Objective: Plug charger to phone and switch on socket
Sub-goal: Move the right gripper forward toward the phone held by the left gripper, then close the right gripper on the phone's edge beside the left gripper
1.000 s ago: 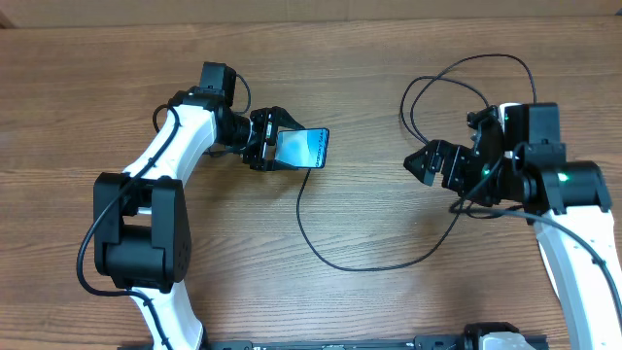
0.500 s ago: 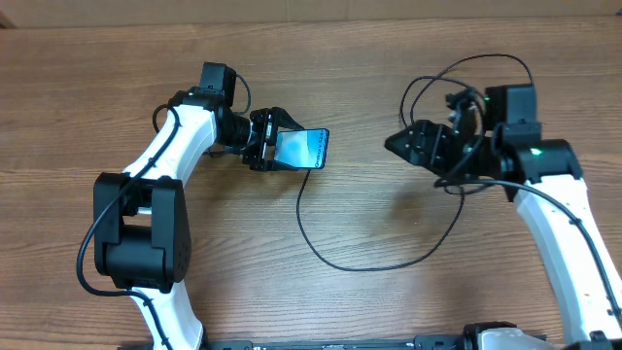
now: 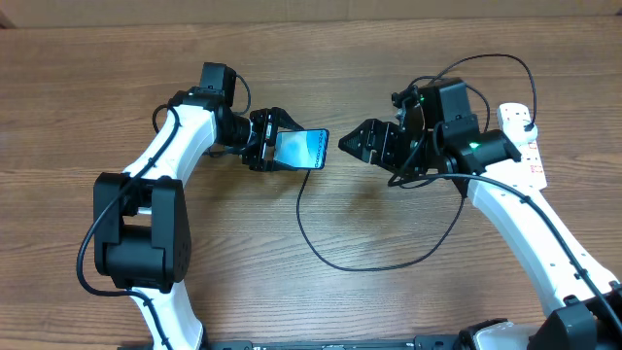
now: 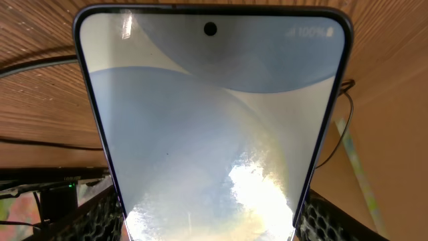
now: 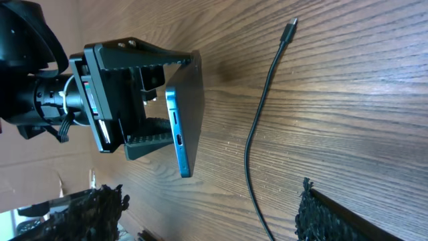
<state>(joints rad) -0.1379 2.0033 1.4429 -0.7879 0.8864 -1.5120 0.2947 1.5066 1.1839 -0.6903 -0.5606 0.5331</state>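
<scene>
My left gripper (image 3: 277, 146) is shut on the phone (image 3: 305, 148) and holds it on edge above the table, its lit blue screen filling the left wrist view (image 4: 214, 114). The right wrist view shows the phone's blue bottom edge (image 5: 180, 137) with its port, held in the left gripper (image 5: 127, 100). The charger's thin black cable (image 3: 369, 266) loops over the table. Its connector tip (image 5: 292, 24) lies loose on the wood below the phone. My right gripper (image 3: 358, 146) is open and empty, just right of the phone; in its own view the open jaws (image 5: 207, 221) frame the cable (image 5: 257, 134).
The white socket strip (image 3: 526, 146) lies at the far right, partly behind my right arm, with cable loops (image 3: 466, 66) beside it. The table is bare brown wood (image 3: 321, 311).
My right arm has swung left across the table towards the phone, uncovering the socket strip. The left arm and phone have not moved.
</scene>
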